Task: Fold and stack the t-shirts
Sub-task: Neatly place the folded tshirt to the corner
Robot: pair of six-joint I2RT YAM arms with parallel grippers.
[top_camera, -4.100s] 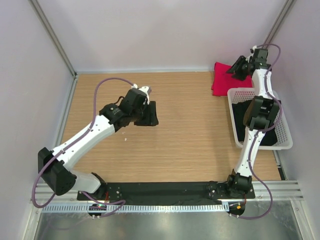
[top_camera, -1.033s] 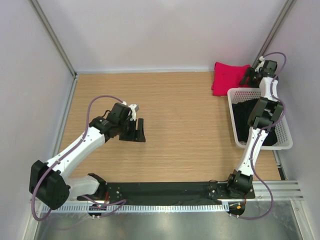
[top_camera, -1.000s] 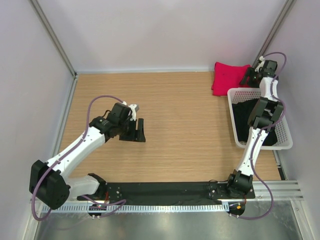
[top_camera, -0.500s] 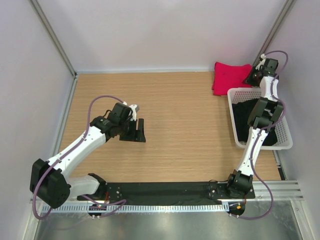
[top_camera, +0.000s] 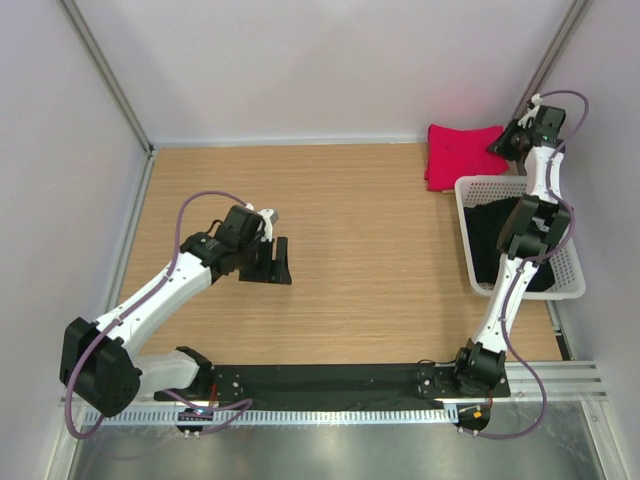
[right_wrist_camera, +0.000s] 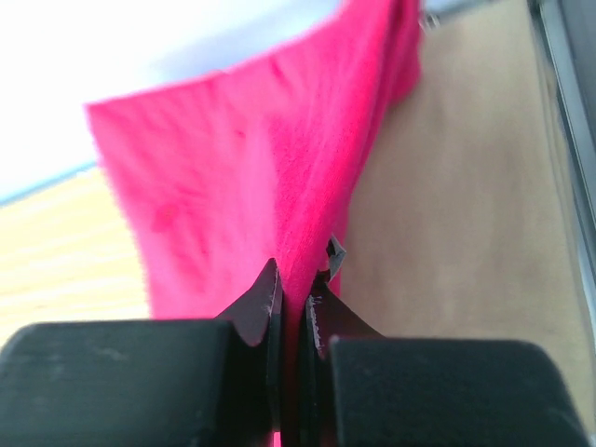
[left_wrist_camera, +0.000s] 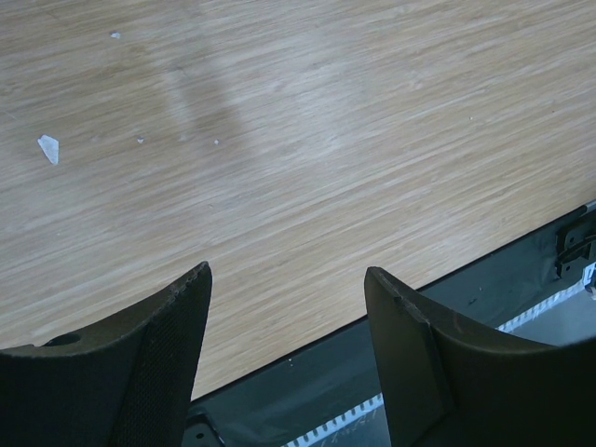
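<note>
A crimson red t-shirt (top_camera: 455, 152) lies folded at the table's far right corner. My right gripper (top_camera: 512, 140) is shut on its right edge, above the basket's far end. In the right wrist view the red t-shirt (right_wrist_camera: 261, 177) is pinched between the nearly closed fingers of the right gripper (right_wrist_camera: 294, 291) and hangs stretched from them. My left gripper (top_camera: 276, 262) is open and empty over the bare wood at left centre. In the left wrist view the left gripper (left_wrist_camera: 287, 279) has its fingers wide apart over the table's near edge.
A white lattice basket (top_camera: 575, 262) stands at the right edge with dark cloth (top_camera: 500, 245) inside. The black base rail (top_camera: 330, 382) runs along the near edge. A small white scrap (left_wrist_camera: 47, 147) lies on the wood.
My right gripper has moved right, away from the red pile, with the shirt's edge in it. The left arm drew back toward the near left earlier and has since stayed still.
</note>
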